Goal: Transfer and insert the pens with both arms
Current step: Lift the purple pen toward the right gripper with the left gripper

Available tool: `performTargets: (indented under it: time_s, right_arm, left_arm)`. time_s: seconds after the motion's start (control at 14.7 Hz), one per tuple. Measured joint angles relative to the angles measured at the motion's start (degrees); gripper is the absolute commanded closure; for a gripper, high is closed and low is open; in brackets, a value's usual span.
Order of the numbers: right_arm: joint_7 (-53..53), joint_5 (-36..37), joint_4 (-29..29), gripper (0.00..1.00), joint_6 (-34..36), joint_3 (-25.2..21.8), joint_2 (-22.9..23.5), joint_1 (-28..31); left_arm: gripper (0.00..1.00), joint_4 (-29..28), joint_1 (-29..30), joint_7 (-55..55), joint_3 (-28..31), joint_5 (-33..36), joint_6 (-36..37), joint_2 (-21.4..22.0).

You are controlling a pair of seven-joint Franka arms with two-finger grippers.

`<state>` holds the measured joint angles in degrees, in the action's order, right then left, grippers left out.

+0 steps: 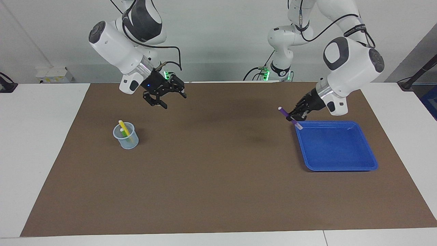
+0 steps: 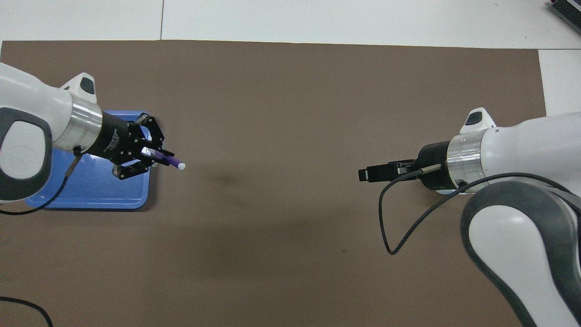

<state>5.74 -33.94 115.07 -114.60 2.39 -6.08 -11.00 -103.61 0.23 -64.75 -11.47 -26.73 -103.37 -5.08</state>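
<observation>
Purple pen point(image 1: 289, 117) is where your eye should go first: it sits clamped in the left hand point(image 1: 295, 118), raised over the corner of the blue tray point(image 1: 336, 164) that lies nearest the robots and toward the middle of the counter point(image 1: 218, 191). You see it tilted, one end sticking up and away from the tray, the pale end dipping just over the tray's rim; from the facing view you cannot tell whether that lower end touches the rim. The middle of the pen is hidden inside the fingers, which are closed tight on it. From overhead the pen's pale tip pokes out past the fingers toward the middle of the brown mat point(image 1: 218, 212).

Your other two pens stand in the clear cup point(image 1: 126, 136) at the right arm's end of the counter: the yellow pen point(image 1: 123, 127) leans with its top above the rim, and the green pen point(image 1: 127, 138) shows only dimly through the cup wall, its lower part hard to make out. In the overhead view the cup is hidden under the right arm.

The right hand point(image 1: 164, 96) hangs in the air over bare mat, not far from the cup, its fingers spread wide with nothing between them. Overhead you see it edge-on, so the gap does not show there
</observation>
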Motion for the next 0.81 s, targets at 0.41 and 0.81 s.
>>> performTargets:
  time_s: [0.41,0.81]
  right_arm:
    - [-5.6,-3.3,2.4,0.0,-8.6,0.1,0.1,-7.6]
    - [-9.3,-3.3,3.6,0.12,-14.6,0.1,0.7,-12.0]
  left_arm:
    - [1.0,-0.4,-16.1,-30.2,-0.1,-1.5,-13.3,-0.2]
    - [1.0,-1.0,-23.1,-40.6,0.1,-1.5,-22.5,-0.4]
